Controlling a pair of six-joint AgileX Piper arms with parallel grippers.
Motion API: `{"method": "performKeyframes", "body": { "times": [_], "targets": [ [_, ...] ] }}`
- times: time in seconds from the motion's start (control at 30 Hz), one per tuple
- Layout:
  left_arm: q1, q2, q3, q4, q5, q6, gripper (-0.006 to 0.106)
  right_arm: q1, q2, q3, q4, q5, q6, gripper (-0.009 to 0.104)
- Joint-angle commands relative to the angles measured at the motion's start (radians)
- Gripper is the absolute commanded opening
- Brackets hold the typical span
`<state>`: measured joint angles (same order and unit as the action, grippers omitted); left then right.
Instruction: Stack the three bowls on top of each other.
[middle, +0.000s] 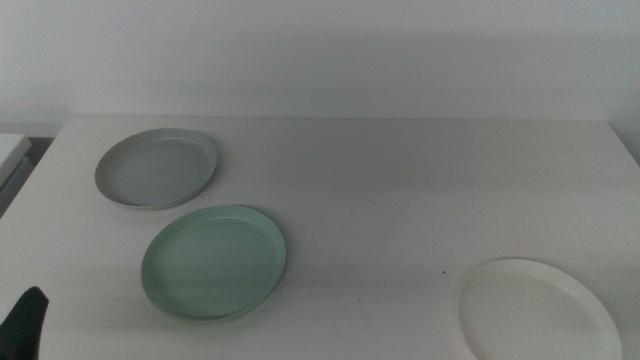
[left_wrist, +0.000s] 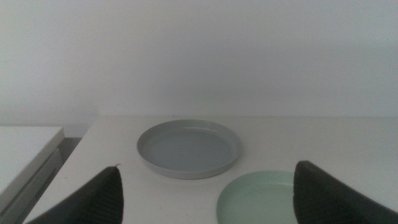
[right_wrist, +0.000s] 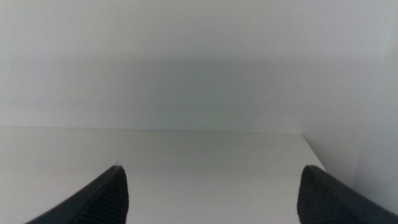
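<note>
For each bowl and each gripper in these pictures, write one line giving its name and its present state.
Grey bowl: upright on the table, empty, unstacked.
Mint green bowl: upright, empty, apart from the grey one, unstacked.
White bowl: upright, empty, alone near the table's right front.
Left gripper: open, holding nothing, facing the grey and green bowls.
Right gripper: open, holding nothing, over bare table.

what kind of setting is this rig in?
Likely a lab test bench, not a kitchen: a plain white table against a bare white wall, holding only the grey bowl, green bowl and white bowl.
</note>
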<state>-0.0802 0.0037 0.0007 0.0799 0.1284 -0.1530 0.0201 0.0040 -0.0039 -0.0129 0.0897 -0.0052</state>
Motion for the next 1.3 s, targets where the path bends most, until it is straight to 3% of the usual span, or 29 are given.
{"method": "performKeyframes", "body": {
  "times": [0.0, 0.23, 0.37, 0.6, 1.0, 1.27],
  "targets": [
    [0.001, -0.004, -0.001, -0.010, -0.013, -0.011, 0.094, -0.006, -0.004, 0.004, -0.002, -0.008, -0.011, 0.093],
    [-0.001, 0.451, -0.344, -0.023, 0.097, -0.004, 0.094, -0.006, -0.004, 0.004, -0.002, -0.008, -0.011, 0.093],
    [-0.001, 0.651, -0.573, -0.090, 0.421, 0.006, 0.094, -0.006, -0.004, 0.004, -0.002, -0.008, -0.011, 0.093],
    [-0.001, 0.932, -0.921, -0.122, 0.950, 0.006, 0.094, -0.006, -0.004, 0.004, -0.002, -0.008, -0.011, 0.093],
    [-0.001, 1.329, -1.006, -0.176, 0.827, 0.198, 0.094, -0.006, -0.004, 0.004, -0.002, -0.008, -0.011, 0.093],
    [0.000, 1.562, -1.006, -0.192, 0.660, 0.206, 0.094, -0.006, -0.004, 0.004, -0.002, -0.008, -0.011, 0.093]
  ]
}}
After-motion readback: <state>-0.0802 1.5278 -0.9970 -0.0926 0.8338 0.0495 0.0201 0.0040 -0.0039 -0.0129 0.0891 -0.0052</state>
